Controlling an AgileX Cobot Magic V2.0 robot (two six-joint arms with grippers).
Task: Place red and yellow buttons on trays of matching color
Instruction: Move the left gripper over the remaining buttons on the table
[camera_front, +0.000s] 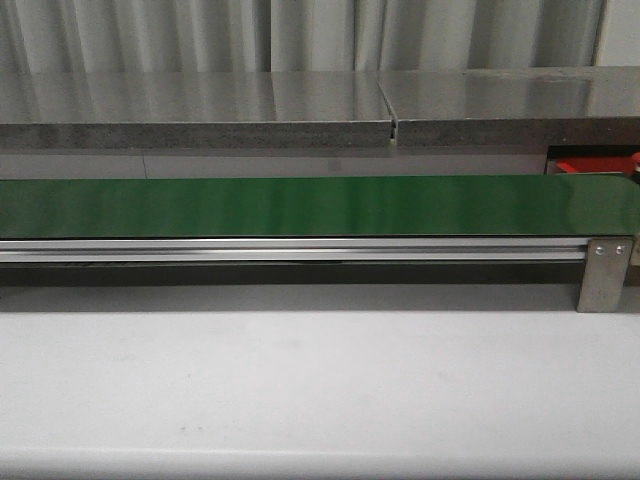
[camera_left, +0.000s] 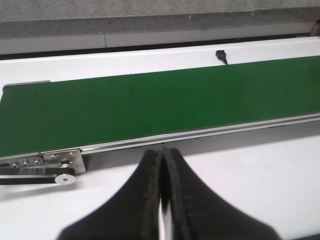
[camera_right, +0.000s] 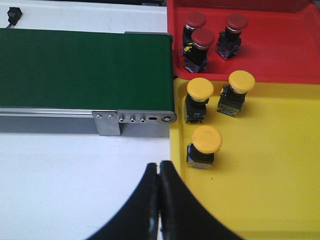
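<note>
In the right wrist view three red buttons (camera_right: 202, 42) stand on the red tray (camera_right: 280, 45), and three yellow buttons (camera_right: 206, 142) stand on the yellow tray (camera_right: 270, 165) next to it. My right gripper (camera_right: 159, 165) is shut and empty, above the white table just beside the yellow tray's edge. My left gripper (camera_left: 162, 151) is also shut and empty, hovering over the white table in front of the green conveyor belt (camera_left: 150, 100). No button lies on the belt in any view. Neither gripper shows in the front view.
The green belt (camera_front: 320, 205) runs across the front view with a metal rail (camera_front: 300, 250) and end bracket (camera_front: 605, 272). A corner of the red tray (camera_front: 590, 165) peeks at the far right. A grey stone ledge (camera_front: 300, 105) lies behind. White tabletop (camera_front: 320, 390) fills the foreground.
</note>
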